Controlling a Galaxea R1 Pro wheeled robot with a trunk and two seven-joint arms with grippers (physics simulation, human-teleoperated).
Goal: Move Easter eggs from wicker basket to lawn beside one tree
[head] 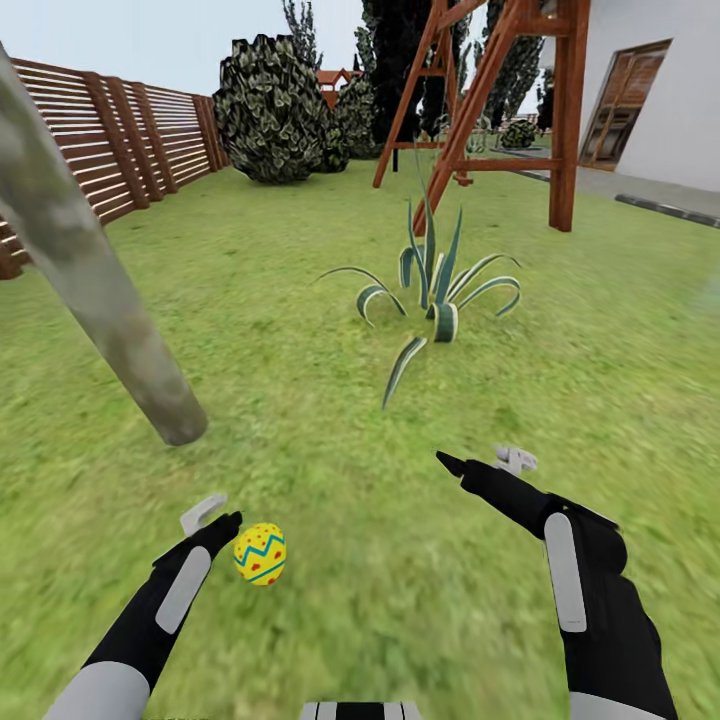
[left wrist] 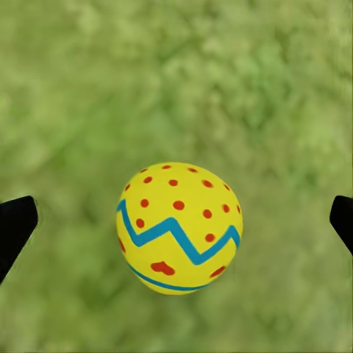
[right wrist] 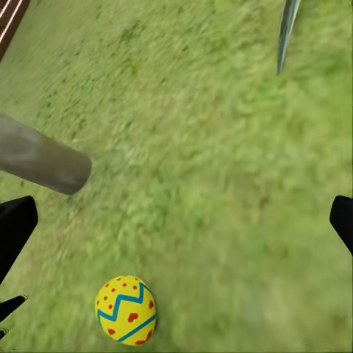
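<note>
One Easter egg (head: 260, 553), yellow with red dots and a blue zigzag, lies on the lawn (head: 330, 440) a short way from the foot of the tree (head: 95, 280), whose pale mottled trunk slants across the left of the head view. My left gripper (head: 215, 520) hovers right beside the egg, open. In the left wrist view the egg (left wrist: 179, 228) sits between the spread fingertips (left wrist: 16, 224), touching neither. My right gripper (head: 480, 462) is open over bare grass to the right. The right wrist view takes in the egg (right wrist: 126, 309) and the trunk (right wrist: 44, 162). The wicker basket is out of view.
A spiky striped-leaf plant (head: 432, 290) grows ahead of the right gripper. Behind it stands a wooden swing frame (head: 560, 110). A slatted fence (head: 120, 140) runs along the left, round bushes (head: 270, 110) at the back, a house wall (head: 660, 90) at the right.
</note>
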